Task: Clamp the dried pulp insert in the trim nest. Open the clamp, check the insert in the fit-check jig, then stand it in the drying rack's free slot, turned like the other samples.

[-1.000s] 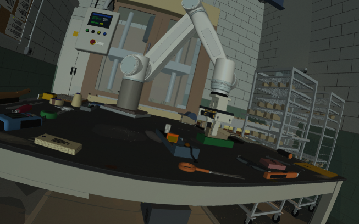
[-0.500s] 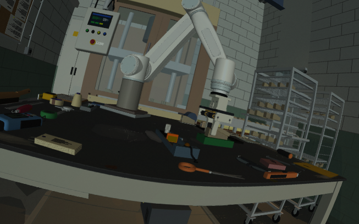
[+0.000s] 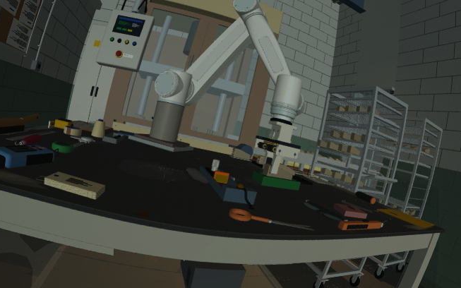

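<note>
A tan pulp insert (image 3: 281, 171) rests in a green fit-check jig (image 3: 276, 180) on the right part of the black bench. My gripper (image 3: 274, 167) reaches straight down onto the insert and is closed on it. The trim nest (image 3: 229, 185), a blue-grey block with an orange clamp (image 3: 221, 176), sits just left of the jig. The drying rack with other samples (image 3: 260, 157) stands behind my gripper, mostly hidden by it.
The bench's front edge (image 3: 203, 233) curves close below orange scissors (image 3: 260, 217). An orange knife (image 3: 360, 225), a pink block (image 3: 349, 210) and a screwdriver (image 3: 365, 197) lie to the right. Wire trolleys (image 3: 361, 143) stand beyond the right end. A slotted tan block (image 3: 74, 184) lies left.
</note>
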You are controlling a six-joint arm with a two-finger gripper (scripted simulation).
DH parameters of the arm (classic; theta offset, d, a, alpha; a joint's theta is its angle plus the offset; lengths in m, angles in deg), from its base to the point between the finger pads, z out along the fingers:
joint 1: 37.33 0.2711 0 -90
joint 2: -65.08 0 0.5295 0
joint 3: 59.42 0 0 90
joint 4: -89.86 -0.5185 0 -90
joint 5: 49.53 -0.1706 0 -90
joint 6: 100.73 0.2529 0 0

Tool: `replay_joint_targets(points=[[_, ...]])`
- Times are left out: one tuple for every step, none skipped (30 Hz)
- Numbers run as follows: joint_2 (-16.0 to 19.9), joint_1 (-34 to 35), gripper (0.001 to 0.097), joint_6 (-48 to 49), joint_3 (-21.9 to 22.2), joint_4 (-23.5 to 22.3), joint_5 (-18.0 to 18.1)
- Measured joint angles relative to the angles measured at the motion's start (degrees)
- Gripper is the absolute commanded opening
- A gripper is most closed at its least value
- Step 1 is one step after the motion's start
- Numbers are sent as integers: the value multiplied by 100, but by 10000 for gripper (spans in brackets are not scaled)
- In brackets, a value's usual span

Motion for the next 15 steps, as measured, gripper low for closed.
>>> replay_joint_targets(points=[[-2,0,38,0,0,0,3],[-5,0,38,0,0,0,6],[-9,0,38,0,0,0,10],[-14,0,38,0,-1,0,15],[-19,0,38,0,-1,0,21],[-26,0,38,0,-1,0,28],[-33,0,38,0,-2,0,35],[-40,0,38,0,-2,0,43],[-49,0,38,0,-3,0,52],[-58,0,38,0,-3,0,61],[-67,0,38,0,-4,0,71],[-77,0,38,0,-5,0,81],[-87,0,38,0,-6,0,92],[-96,0,38,0,-6,0,102],[-106,0,38,0,-7,0,113]])
